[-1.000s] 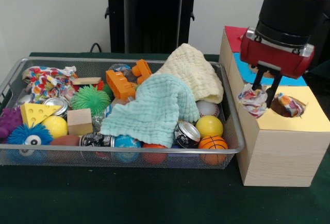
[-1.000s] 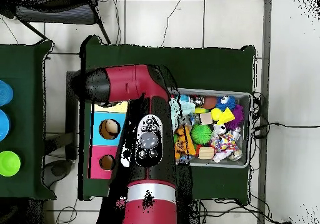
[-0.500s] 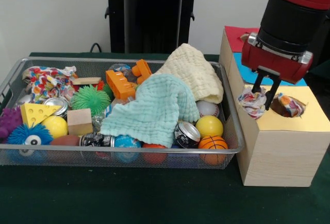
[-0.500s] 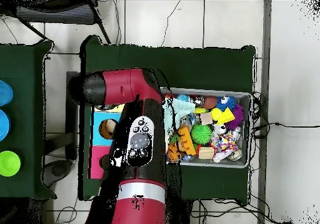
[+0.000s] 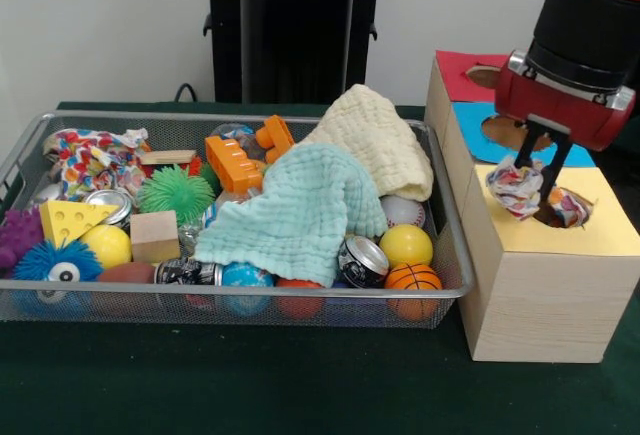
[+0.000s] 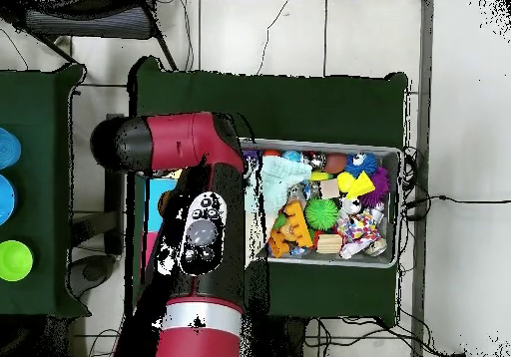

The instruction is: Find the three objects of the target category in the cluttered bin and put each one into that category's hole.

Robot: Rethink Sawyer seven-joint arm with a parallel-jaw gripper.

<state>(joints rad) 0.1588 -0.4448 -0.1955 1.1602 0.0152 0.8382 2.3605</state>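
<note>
Gripper clamped on patterned cloth, at rim of yellow hole on box; bin just beside.

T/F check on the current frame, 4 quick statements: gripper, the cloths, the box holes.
1. The gripper holds a patterned cloth above the wooden box. True.
2. That cloth hangs over the red section. False: it is over the yellow section, by its hole.
3. A mint green cloth lies in the wire bin. True.
4. The yellow hole is empty. False: patterned fabric already shows in it.
</note>
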